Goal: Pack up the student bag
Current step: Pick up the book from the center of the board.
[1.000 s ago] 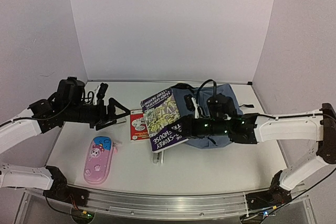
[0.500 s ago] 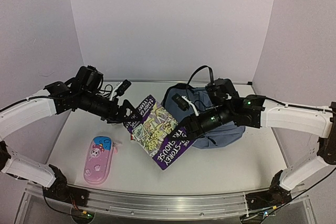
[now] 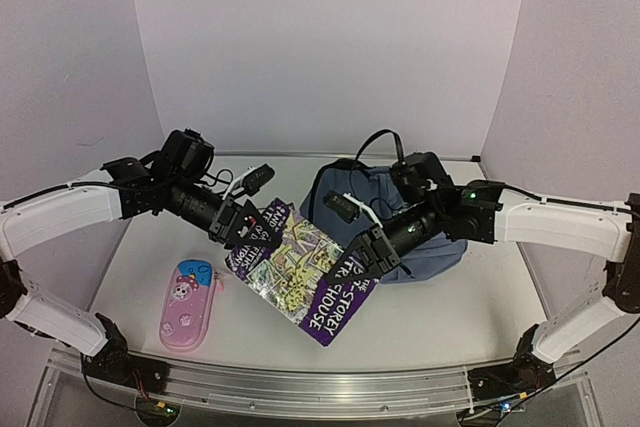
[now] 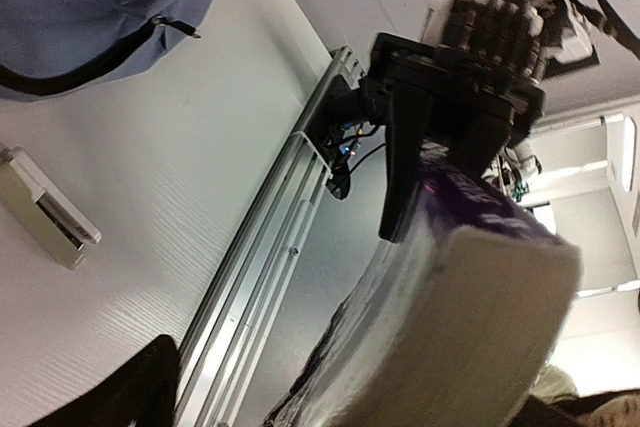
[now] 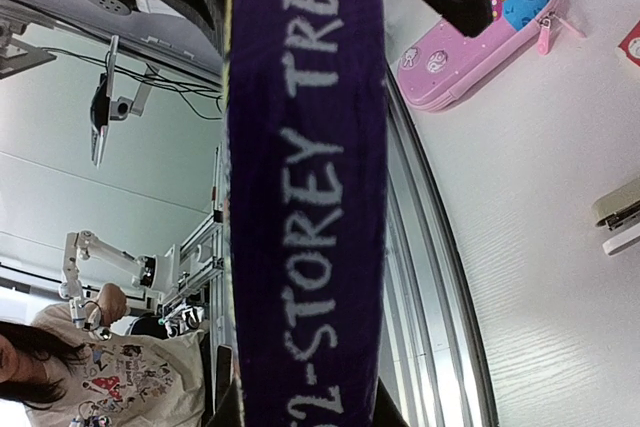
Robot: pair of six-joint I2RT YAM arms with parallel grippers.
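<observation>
The student bag (image 3: 440,255) is a slate-blue backpack lying at the back right of the table, also seen in the left wrist view (image 4: 90,7). A thick purple book (image 3: 300,272) hangs tilted above the table in front of it. My right gripper (image 3: 362,252) is shut on the book's spine (image 5: 305,177), which fills the space between its fingers (image 5: 305,412). My left gripper (image 3: 243,227) is at the book's far left edge, jaws wide around the page block (image 4: 470,327), with a gap showing beside one finger (image 4: 140,387).
A pink-and-blue pencil case (image 3: 188,303) lies at the front left (image 5: 480,37). A small white stapler-like item (image 4: 45,222) lies on the table under the book (image 5: 620,217). The table's metal front rail (image 3: 320,377) runs along the near edge.
The right arm has lifted the book off the bag and swung it forward, tilted. The left arm has come in to the book's left edge, its jaws closing slightly.
</observation>
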